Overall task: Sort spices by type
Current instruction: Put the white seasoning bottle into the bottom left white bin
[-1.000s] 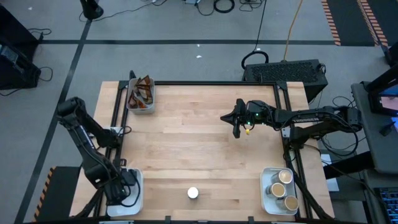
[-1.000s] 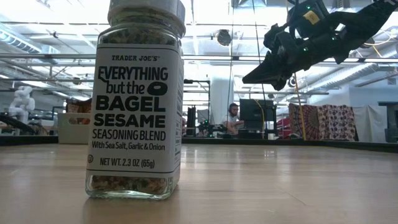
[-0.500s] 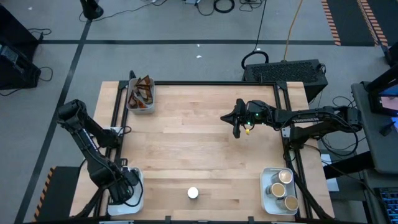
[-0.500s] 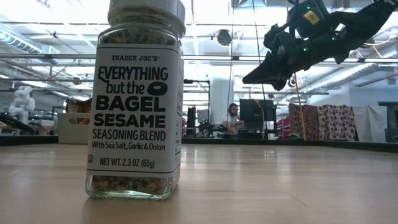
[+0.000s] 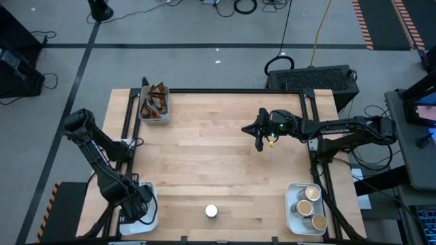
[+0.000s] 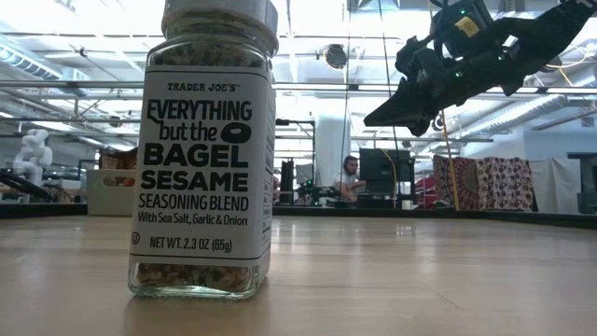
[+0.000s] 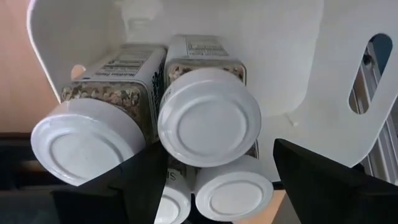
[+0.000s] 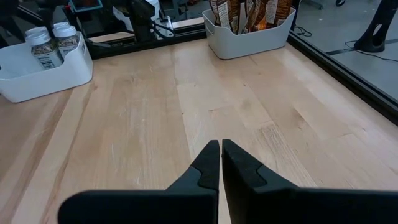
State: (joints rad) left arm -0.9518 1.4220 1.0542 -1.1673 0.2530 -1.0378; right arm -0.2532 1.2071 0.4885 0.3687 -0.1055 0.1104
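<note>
White-lidded jars (image 7: 208, 124) between spread left gripper (image 7: 214, 186) fingers – untouched, right gripper (image 8: 220, 163) closed

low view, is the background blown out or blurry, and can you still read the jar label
Low view: the seasoning jar is sharp and its label reads clearly; the ceiling lights behind it glare white at the top, and the room beyond looks soft. The wooden table carries a dull sheen.

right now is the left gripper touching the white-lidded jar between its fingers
Apart. The left wrist view shows a clear gap between the left gripper's right finger and the white-lidded jar.
</note>
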